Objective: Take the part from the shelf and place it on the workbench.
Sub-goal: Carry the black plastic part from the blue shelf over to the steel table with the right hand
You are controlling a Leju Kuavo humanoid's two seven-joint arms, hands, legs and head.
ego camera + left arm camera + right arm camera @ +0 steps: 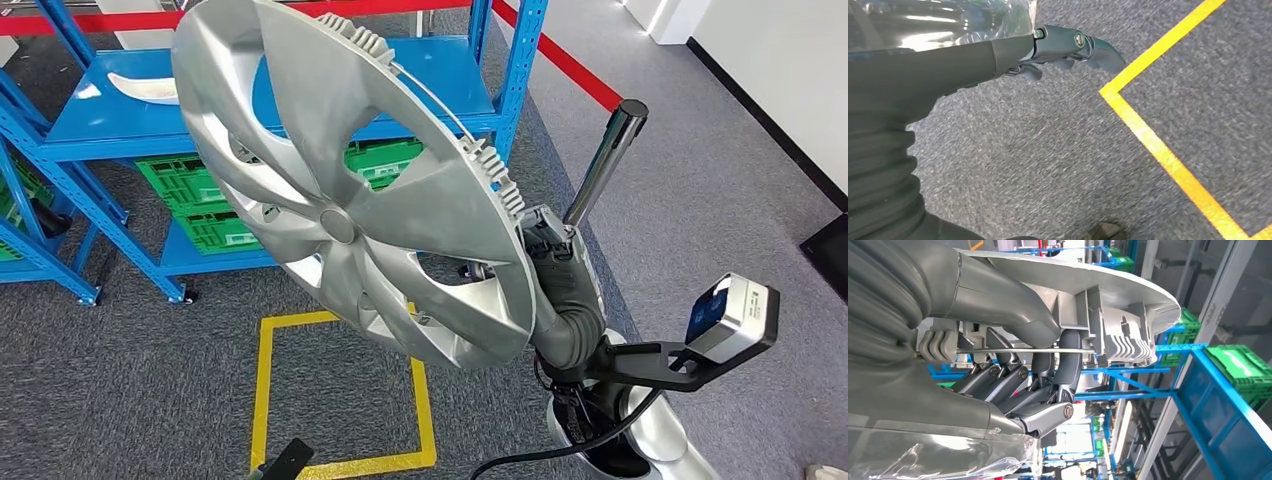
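Head view, nearest first: the right hand [548, 243] grips the rim of the silver wheel cover [340, 170] at its lower right edge, holding it up in the air, tilted, with its spoked face towards the camera; the cover is clear of the shelf and hangs over the grey carpet [120, 380]; below it a square of yellow tape [262, 385] is marked on the floor; right wrist view shows the same grasp from close by, the thick thumb [1013, 305] pressed on one side of the cover's rim [1128, 287] and the darker fingers [1058, 365] curled behind its ribbed clips and wire ring; left wrist view shows the left hand [1068, 47] hanging over the carpet beside a corner of the yellow tape [1158, 145], holding nothing, its fingers loosely bent and apart; farther back in the head view stands the blue shelf [300, 95], with a pale part [140, 88] lying on its upper deck and green crates [200, 200] on the lower level; a red barrier belt is strung above the floor beyond.
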